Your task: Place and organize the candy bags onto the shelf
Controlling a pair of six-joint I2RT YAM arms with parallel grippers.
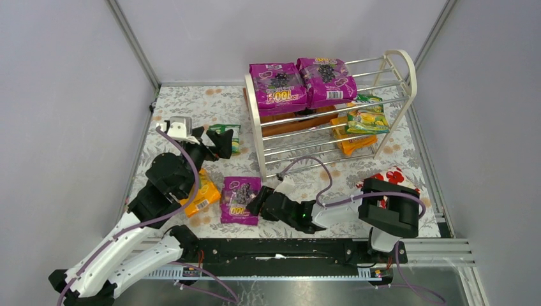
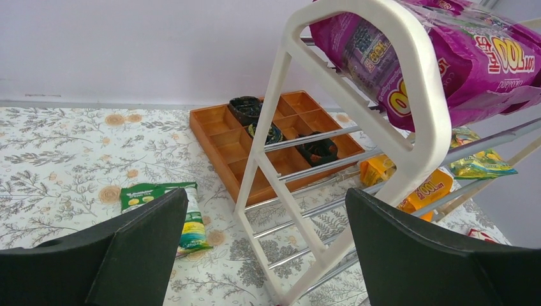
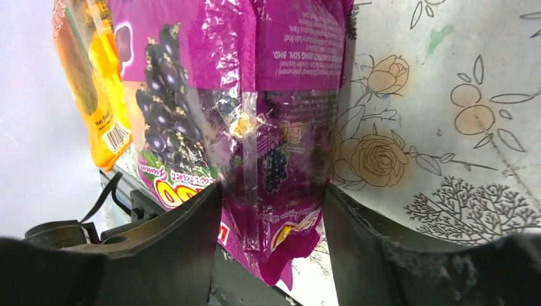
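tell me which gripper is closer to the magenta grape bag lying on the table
Right. The right gripper has its fingers on either side of one edge of the magenta grape bag. The left gripper is open farther back, by the green-white bag, well apart from it.

Between the matt black plastic fingers (image 3: 185, 233) of the right claw (image 3: 273, 197), the magenta bag (image 3: 210, 95) is glossy, crinkled plastic film. Beyond the left claw (image 2: 268, 236), the shelf (image 2: 418, 95) has smooth white plastic ends and shiny chrome rods (image 2: 306, 137).
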